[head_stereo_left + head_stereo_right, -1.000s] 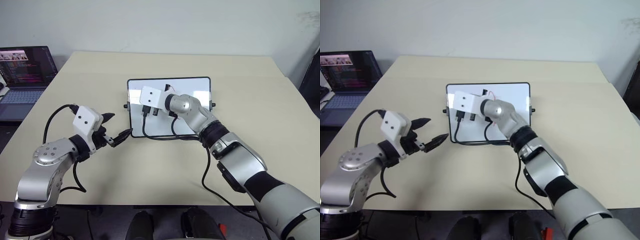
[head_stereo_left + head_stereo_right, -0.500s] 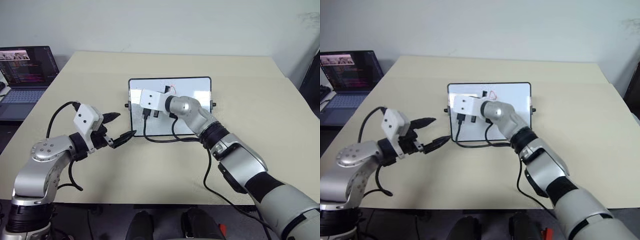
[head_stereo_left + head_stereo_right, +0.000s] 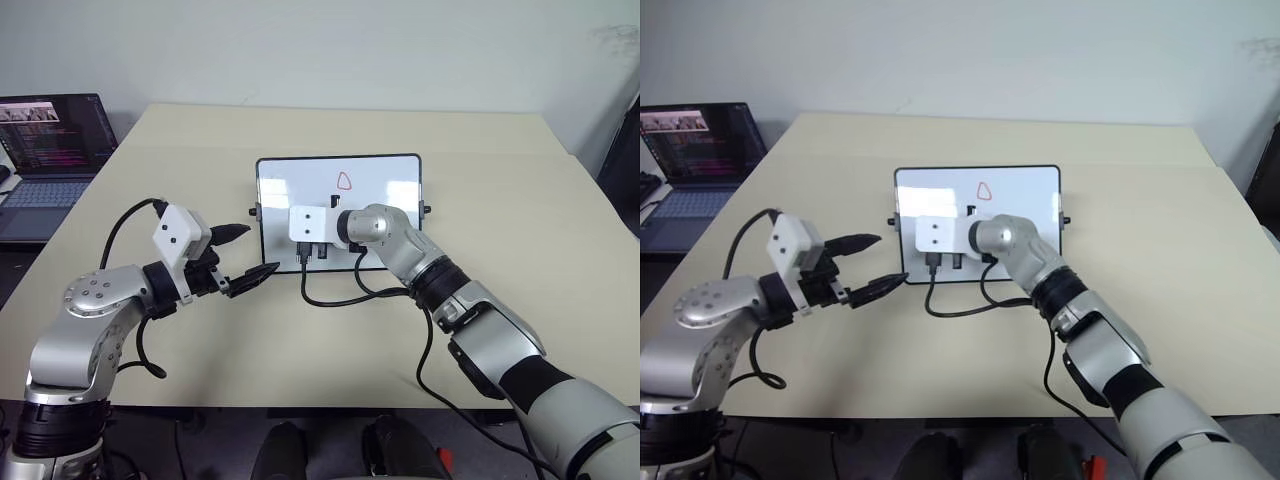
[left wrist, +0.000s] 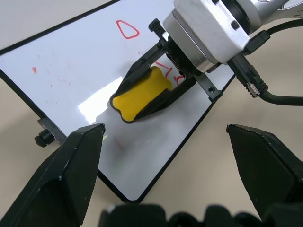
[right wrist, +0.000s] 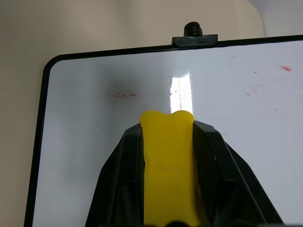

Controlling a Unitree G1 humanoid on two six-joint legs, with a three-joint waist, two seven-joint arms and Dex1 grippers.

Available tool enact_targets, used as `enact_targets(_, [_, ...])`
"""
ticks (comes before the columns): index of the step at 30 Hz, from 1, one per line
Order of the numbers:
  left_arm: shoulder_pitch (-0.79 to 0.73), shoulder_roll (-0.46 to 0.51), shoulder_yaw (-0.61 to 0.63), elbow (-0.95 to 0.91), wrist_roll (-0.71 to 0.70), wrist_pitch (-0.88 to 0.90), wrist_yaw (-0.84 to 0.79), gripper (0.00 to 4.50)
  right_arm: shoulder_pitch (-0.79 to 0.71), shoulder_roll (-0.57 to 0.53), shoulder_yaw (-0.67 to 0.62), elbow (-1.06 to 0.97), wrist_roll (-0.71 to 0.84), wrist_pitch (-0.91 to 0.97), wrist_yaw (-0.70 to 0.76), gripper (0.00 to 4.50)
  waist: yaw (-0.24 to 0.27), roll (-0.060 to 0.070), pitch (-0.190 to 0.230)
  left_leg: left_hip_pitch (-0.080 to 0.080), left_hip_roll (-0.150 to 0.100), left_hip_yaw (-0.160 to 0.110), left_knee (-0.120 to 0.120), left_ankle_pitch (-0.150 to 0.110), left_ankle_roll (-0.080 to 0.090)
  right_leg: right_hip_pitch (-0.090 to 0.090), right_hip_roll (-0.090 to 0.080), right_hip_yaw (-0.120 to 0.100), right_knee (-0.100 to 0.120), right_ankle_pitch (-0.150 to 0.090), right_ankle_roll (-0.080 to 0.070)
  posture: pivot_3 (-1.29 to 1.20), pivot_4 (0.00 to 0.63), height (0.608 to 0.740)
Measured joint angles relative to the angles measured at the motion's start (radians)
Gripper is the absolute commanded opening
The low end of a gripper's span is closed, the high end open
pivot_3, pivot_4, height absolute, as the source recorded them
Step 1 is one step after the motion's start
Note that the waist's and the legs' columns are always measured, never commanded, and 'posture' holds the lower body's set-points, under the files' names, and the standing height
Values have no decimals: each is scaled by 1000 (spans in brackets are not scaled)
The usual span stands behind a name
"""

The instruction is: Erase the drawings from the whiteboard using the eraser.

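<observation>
My right claw (image 4: 142,97) — pinching the small yellow oblong eraser (image 4: 140,94) — has slid down the glossy black-framed whiteboard (image 3: 380,175); 1 red triangle loop (image 3: 344,181) is now uncovered, unerased.

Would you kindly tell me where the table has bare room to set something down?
The table is bare right of the whiteboard, and behind it to the far edge. The left side is crowded: the open left pincer sits beside the board, the right pincer over it.

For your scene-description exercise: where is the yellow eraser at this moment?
The eraser sits clamped in the right gripper over the whiteboard, below the red triangle-like loop.
</observation>
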Motion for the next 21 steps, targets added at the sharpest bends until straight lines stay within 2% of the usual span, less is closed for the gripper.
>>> enact_targets(3, [-12,-1,-1,5,-1,-2,-7,4500,61,-8,-108,-121,100,106,10,1105,2,0,1,-5,0,-1,0,0,0,-2,0,-1,-2,1,-2,0,150,740])
enact_targets(10, [-38,-23,-4,21,-19,-5,-7,4500,247,-79,-287,-602,258,390,13,1105,1,1,2,-9,1,-2,-4,-3,-3,-5,-1,-2,-8,-1,0,0,150,740])
enact_targets(15, [-68,-30,-15,34,-27,-5,-11,4500,409,-148,-304,-869,288,545,5,1104,-1,1,2,-9,0,-1,-8,-3,-3,-5,-1,-1,-13,-1,0,0,150,740])
enact_targets(18, [-90,-30,-18,55,-28,-6,-17,4500,487,-163,-300,-950,291,602,-21,1104,-5,1,2,-9,0,0,-8,-3,-3,-5,0,0,-12,-1,1,0,150,740])
enact_targets(21, [-125,-31,-19,84,-25,-8,-18,4500,500,-161,-270,-975,271,602,-71,1104,-5,1,2,-8,-1,1,-8,-3,-3,-5,2,0,-12,-1,1,0,150,740])
